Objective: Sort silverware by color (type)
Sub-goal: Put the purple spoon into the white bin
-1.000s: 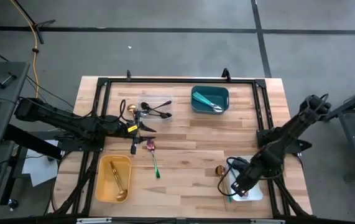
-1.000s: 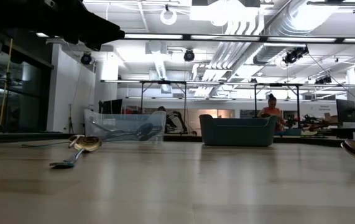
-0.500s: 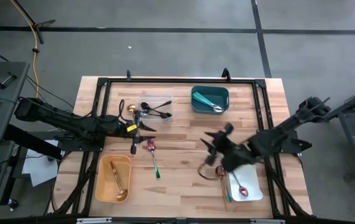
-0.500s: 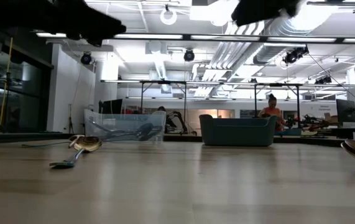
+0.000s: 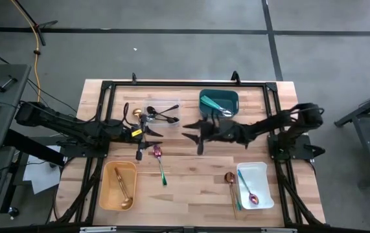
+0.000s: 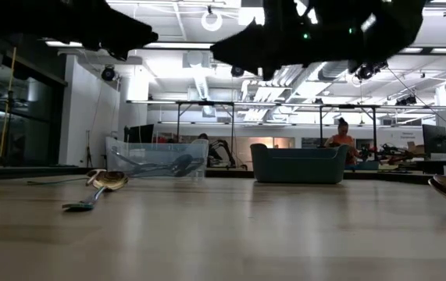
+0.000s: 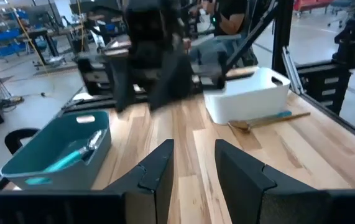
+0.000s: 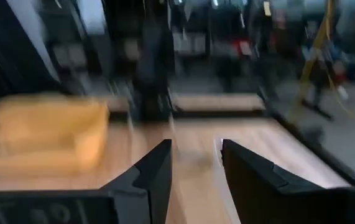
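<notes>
My right gripper (image 5: 190, 134) hovers open and empty over the table's middle, pointing level toward the left edge. Facing it, my left gripper (image 5: 153, 133) waits open and empty at the left, above the table. Between them, nearer the front, a spoon with a pinkish head and green handle (image 5: 160, 163) lies flat on the wood. The same spoon (image 6: 98, 187) shows in the low view. Another spoon with a coppery head (image 5: 229, 177) lies beside the white container (image 5: 265, 169). A gold spoon (image 5: 135, 113) lies left of the clear container (image 5: 172, 105).
The clear container holds black spoons, the teal container (image 5: 205, 110) teal-handled ones, the yellow container (image 5: 107, 188) gold ones. A pink spoon (image 5: 252, 196) lies in the white container. A black frame runs round the table. Bare wood lies in the near middle.
My right gripper has swung from above the white container at the near right, toward the far edge and the left, to the table's middle. It has turned from pointing down to level and rolled about its own axis. Its fingers stay open.
</notes>
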### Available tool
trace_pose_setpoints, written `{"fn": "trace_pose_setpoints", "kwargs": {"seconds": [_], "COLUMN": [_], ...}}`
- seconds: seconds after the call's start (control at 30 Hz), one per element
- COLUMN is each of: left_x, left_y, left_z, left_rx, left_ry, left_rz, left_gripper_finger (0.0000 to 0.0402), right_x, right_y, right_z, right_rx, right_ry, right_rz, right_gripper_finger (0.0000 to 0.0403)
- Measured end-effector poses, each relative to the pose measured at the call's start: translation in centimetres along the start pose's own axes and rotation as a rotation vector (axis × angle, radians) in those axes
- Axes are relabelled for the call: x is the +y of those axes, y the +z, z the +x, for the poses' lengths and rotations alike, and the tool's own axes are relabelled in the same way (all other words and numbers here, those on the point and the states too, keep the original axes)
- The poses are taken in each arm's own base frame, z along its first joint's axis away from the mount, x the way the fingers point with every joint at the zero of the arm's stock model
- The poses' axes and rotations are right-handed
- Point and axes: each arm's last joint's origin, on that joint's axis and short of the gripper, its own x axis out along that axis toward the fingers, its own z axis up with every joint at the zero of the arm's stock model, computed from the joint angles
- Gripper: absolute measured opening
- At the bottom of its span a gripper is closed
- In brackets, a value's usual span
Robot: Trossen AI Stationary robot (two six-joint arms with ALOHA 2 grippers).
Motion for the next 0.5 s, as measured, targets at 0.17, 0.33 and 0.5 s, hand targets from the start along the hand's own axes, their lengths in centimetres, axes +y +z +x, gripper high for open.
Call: {"fn": "trace_pose_setpoints", "kwargs": {"seconds": [0.17,0.33,0.5], "left_x": [0.0,0.1,0.1], "left_y": [-0.4,-0.4,-0.4], "left_z": [0.0,0.0,0.0], "left_rx": [0.039,0.034,0.035], "left_ry": [-0.002,0.005,0.005], "left_rz": [0.004,0.003,0.003], "left_gripper_finger": [0.0111,0.0111,0.0111], "right_x": [-0.8,-0.5,0.2], "right_y": [-0.7,0.0,0.3], "right_z": [0.0,0.6,0.8], "right_rx": [-0.142,-0.134,-0.128], "right_ry": [0.112,0.123,0.143], "right_rz": [0.041,0.019,0.016], "right_gripper_finger": [0.0138,0.0138,0.0138]}}
